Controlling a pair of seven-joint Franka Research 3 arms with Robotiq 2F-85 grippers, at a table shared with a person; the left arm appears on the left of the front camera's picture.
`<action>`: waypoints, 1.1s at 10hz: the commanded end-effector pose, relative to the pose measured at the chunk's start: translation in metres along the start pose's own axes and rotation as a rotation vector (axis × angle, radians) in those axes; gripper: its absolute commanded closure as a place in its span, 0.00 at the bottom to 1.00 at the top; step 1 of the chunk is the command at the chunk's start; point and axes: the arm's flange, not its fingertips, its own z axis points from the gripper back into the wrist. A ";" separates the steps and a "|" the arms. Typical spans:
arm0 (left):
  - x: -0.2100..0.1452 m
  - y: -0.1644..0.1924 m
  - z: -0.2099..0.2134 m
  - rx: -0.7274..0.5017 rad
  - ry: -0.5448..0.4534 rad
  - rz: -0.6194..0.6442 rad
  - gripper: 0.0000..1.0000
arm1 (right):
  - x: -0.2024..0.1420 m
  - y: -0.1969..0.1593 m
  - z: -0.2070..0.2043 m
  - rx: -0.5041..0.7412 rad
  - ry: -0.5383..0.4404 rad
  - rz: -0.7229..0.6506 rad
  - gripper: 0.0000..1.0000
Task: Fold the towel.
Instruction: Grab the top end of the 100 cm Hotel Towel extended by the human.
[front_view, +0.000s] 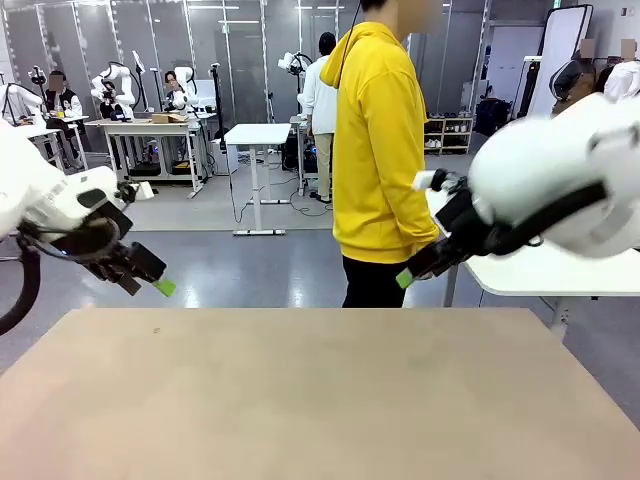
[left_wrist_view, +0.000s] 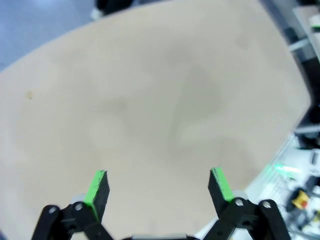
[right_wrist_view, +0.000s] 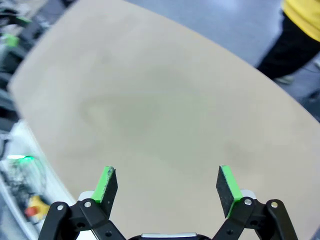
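The towel is out of view. My left gripper (front_view: 158, 284) hangs above the table's far left edge, and the left wrist view shows it (left_wrist_view: 159, 182) open with only the tan tabletop (left_wrist_view: 150, 100) between its green pads. My right gripper (front_view: 408, 276) hovers above the far right edge. It (right_wrist_view: 167, 182) is also open, looking down on bare tabletop (right_wrist_view: 160, 110). A person in a yellow hoodie (front_view: 378, 150) stands at the far side of the table, arms down.
The tan table (front_view: 320, 400) spans the foreground. A white table (front_view: 545, 272) stands behind my right arm. The person's dark trousers (right_wrist_view: 292, 42) show at the table's far edge. Cables and a red button (right_wrist_view: 30, 210) lie below one table edge.
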 end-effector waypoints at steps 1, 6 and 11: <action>-0.009 0.022 0.025 -0.210 0.040 0.054 0.00 | -0.019 -0.037 0.021 0.219 -0.014 -0.156 0.00; -0.105 0.109 0.129 -0.706 -0.212 0.284 0.00 | -0.113 -0.092 0.108 0.536 -0.169 -0.456 0.00; -0.220 0.160 0.195 -0.781 -0.462 0.515 0.00 | -0.251 -0.124 0.189 0.515 -0.349 -0.607 0.00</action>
